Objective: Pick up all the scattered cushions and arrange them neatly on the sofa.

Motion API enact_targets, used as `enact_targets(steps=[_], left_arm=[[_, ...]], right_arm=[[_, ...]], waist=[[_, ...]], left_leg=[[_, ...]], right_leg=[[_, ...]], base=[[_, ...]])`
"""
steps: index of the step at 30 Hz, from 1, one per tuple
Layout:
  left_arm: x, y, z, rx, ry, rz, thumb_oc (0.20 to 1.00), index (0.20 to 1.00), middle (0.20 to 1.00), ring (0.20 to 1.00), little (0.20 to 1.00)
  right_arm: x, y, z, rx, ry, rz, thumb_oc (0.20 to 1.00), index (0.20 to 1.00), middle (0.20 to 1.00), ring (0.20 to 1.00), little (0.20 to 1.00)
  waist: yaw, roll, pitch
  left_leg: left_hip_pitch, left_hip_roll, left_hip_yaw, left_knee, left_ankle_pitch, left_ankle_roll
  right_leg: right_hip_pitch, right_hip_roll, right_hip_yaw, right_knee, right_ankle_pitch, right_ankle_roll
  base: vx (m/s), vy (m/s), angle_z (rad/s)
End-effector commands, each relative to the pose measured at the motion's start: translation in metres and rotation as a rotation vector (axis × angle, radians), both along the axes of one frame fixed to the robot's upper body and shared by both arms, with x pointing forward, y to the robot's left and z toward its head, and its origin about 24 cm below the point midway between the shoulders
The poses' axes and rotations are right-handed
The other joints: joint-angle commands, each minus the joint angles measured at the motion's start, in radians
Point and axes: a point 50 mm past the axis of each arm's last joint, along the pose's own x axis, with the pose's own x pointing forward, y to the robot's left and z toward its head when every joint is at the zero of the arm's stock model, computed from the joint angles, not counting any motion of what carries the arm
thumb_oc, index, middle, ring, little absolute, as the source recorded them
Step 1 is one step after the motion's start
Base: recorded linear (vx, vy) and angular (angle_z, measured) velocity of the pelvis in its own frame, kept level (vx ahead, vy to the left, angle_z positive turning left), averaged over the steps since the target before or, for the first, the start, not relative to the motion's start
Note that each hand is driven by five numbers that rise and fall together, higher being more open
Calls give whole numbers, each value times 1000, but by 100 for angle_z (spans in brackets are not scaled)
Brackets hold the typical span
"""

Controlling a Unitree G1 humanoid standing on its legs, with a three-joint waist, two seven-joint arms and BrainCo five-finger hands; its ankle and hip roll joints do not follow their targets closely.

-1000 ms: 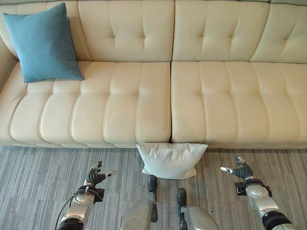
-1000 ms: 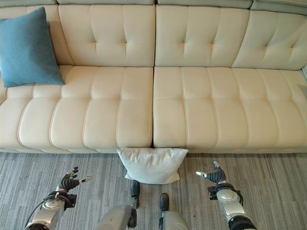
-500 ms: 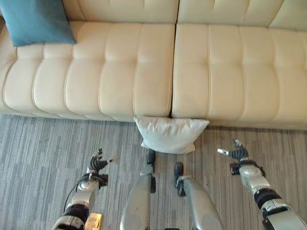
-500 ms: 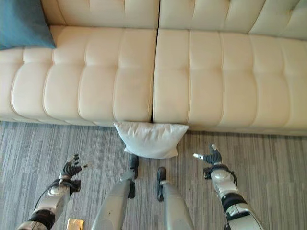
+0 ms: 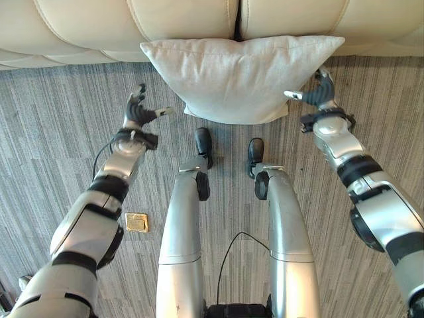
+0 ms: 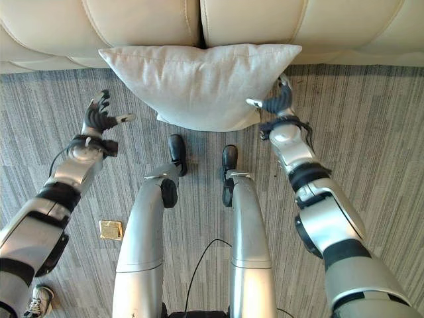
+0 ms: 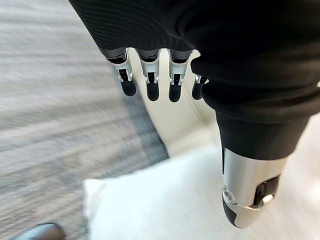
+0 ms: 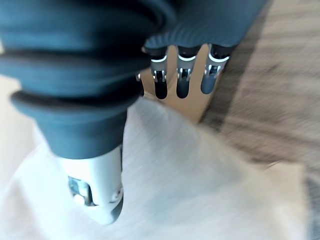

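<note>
A white cushion [image 5: 238,76] stands on the carpet, leaning against the front of the cream sofa [image 5: 185,20] where its two seats meet. My left hand [image 5: 136,118] is open just left of the cushion, a short gap away, thumb pointing at it. My right hand [image 5: 321,96] is open at the cushion's right corner, and its thumb tip reaches the cushion's edge. In the left wrist view the straight fingers [image 7: 150,85] hang above the cushion [image 7: 160,210]. The right wrist view shows the fingers [image 8: 182,80] straight over the white cloth [image 8: 200,175].
Grey striped carpet [image 5: 53,132] spreads in front of the sofa on both sides. A small brass floor plate [image 5: 136,222] lies in the carpet to my lower left.
The camera has tipped down and come closer, so the blue cushion and the sofa back have left the picture. Both hands have reached forward to the white cushion's two sides.
</note>
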Motion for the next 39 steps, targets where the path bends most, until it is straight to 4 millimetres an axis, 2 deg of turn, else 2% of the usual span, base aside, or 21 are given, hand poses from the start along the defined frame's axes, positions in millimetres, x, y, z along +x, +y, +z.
enact_targets(steps=[1, 2, 3, 4, 6, 9, 12, 14, 15, 16, 17, 19, 20, 21, 22, 23, 26, 28, 32, 36, 39], left_arm=[[4, -14, -2, -9, -5, -6, 1000, 1000, 1000, 1000, 1000], [6, -23, 3, -25, -20, -30, 1000, 1000, 1000, 1000, 1000], [7, -34, 10, -57, -55, -62, 680, 680, 680, 680, 680], [6, -42, 15, -84, -80, -89, 200, 200, 200, 200, 200], [4, -56, 23, -141, -133, -143, 200, 200, 200, 200, 200], [-3, -68, 27, -144, -185, -203, 200, 200, 200, 200, 200], [-7, -73, 22, -153, -196, -230, 200, 200, 200, 200, 200], [-16, -78, 15, -178, -221, -264, 200, 200, 200, 200, 200], [-29, -83, 7, -195, -252, -303, 200, 200, 200, 200, 200], [-36, -85, 5, -203, -270, -327, 200, 200, 200, 200, 200], [-44, -83, -5, -211, -269, -333, 200, 200, 200, 200, 200], [-51, -81, -13, -241, -264, -341, 200, 200, 200, 200, 200], [-66, -76, -35, -280, -234, -346, 200, 200, 200, 200, 200], [-66, -77, -34, -280, -235, -346, 200, 200, 200, 200, 200], [-83, -75, -57, -311, -189, -361, 200, 200, 200, 200, 200], [-93, -70, -69, -307, -166, -353, 200, 200, 200, 200, 200], [-118, -59, -98, -317, -92, -346, 200, 200, 200, 200, 200], [-133, -47, -111, -321, -51, -323, 200, 200, 200, 200, 200], [-154, -32, -126, -306, 5, -308, 200, 200, 200, 200, 200], [-166, -24, -133, -314, 39, -289, 200, 200, 200, 200, 200], [-169, -23, -141, -343, 72, -265, 200, 200, 200, 200, 200]], right_arm=[[-2, 35, -4, 80, -43, 91, 893, 893, 893, 893, 893], [-2, 42, 3, 99, -66, 118, 473, 473, 473, 473, 473], [-4, 55, 10, 126, -92, 158, 200, 200, 200, 200, 200], [-7, 62, 13, 163, -113, 192, 200, 200, 200, 200, 200], [-13, 78, 20, 230, -160, 265, 200, 200, 200, 200, 200], [-21, 85, 15, 246, -190, 316, 200, 200, 200, 200, 200], [-24, 85, 4, 240, -183, 324, 200, 200, 200, 200, 200], [-33, 86, -11, 239, -182, 351, 200, 200, 200, 200, 200], [-43, 81, -24, 226, -192, 372, 200, 200, 200, 200, 200], [-50, 78, -28, 223, -207, 386, 200, 200, 200, 200, 200], [-58, 75, -40, 224, -194, 400, 200, 200, 200, 200, 200], [-66, 72, -49, 228, -190, 416, 200, 200, 200, 200, 200], [-83, 63, -71, 249, -156, 436, 200, 200, 200, 200, 200], [-83, 63, -70, 249, -158, 437, 200, 200, 200, 200, 200], [-100, 55, -93, 250, -112, 449, 200, 200, 200, 200, 200], [-110, 47, -104, 264, -93, 446, 200, 200, 200, 200, 200], [-134, 27, -122, 264, -51, 446, 200, 200, 200, 200, 200], [-148, 15, -126, 246, -47, 444, 200, 200, 200, 200, 200], [-167, -8, -126, 158, -46, 415, 200, 200, 200, 200, 200], [-180, -21, -129, 121, -24, 381, 200, 200, 200, 200, 200], [-183, -25, -138, 132, 11, 345, 200, 200, 200, 200, 200]], waist=[[0, 27, -139], [2, 30, -142], [5, 31, -144], [5, 33, -149], [5, 31, -163], [3, 26, -180], [-1, 20, -194], [-5, 13, -207], [-9, 7, -213], [-11, 3, -220], [-14, -1, -221], [-17, -4, -225], [-22, -12, -237], [-24, -14, -232], [-28, -21, -246], [-29, -23, -251], [-34, -23, -284], [-37, -22, -314], [-46, -27, -385], [-51, -27, -443], [-55, -31, -462]], left_leg=[[0, -18, -36, 100, -174, -8], [-10, -21, -38, 107, -175, -7], [-13, -26, -43, 109, -174, -7], [-15, -31, -46, 111, -176, -7], [-6, -35, -49, 106, -176, -8], [30, -40, -47, 74, -167, -14], [64, -40, -49, 39, -160, -18], [130, -34, -50, -19, -150, -26], [215, -31, -48, -91, -138, -33], [259, -30, -50, -134, -132, -39], [316, -30, -49, -175, -124, -41], [380, -29, -47, -226, -114, -47], [498, -31, -45, -314, -98, -52], [488, -32, -39, -321, -67, -46], [602, -36, -39, -403, -54, -52], [685, -35, -35, -464, -42, -56], [861, -35, -33, -574, -21, -59], [965, -29, -28, -635, -9, -63], [1118, -18, -11, -719, 14, -68], [1223, -7, 7, -774, 18, -74], [1257, 2, 15, -755, 10, -78]], right_leg=[[14, -28, 29, -112, -8, 72], [6, -29, 28, -103, -10, 71], [4, -31, 26, -98, -13, 70], [4, -30, 25, -94, -15, 68], [18, -30, 18, -102, -15, 67], [53, -29, 9, -129, -11, 67], [84, -30, 5, -158, -4, 69], [149, -32, 2, -216, 15, 76], [227, -34, -6, -282, 33, 86], [269, -35, -10, -318, 40, 91], [322, -35, -13, -359, 53, 96], [378, -34, -15, -402, 63, 102], [487, -37, -21, -489, 88, 110], [480, -40, -26, -500, 116, 104], [585, -42, -31, -578, 133, 113], [662, -41, -34, -627, 144, 121], [833, -37, -44, -728, 158, 134], [934, -32, -47, -779, 162, 139], [1084, -13, -51, -856, 169, 145], [1178, 4, -51, -896, 159, 144], [1226, 13, -47, -904, 144, 135]], base=[[35, -2, 3], [0, 0, 0], [30, -32, 5], [31, -30, 8], [31, -21, 14], [23, -8, 13], [3, 2, 7], [-14, 3, 4], [-16, -6, 9], [-11, -6, 5], [19, -7, -4], [27, -8, -7], [-48, -13, -5], [16, -32, -4], [27, -35, -5], [174, -50, -7], [198, -34, -11], [217, -31, -6], [180, -47, -7], [177, -70, -4], [109, -110, 3]])
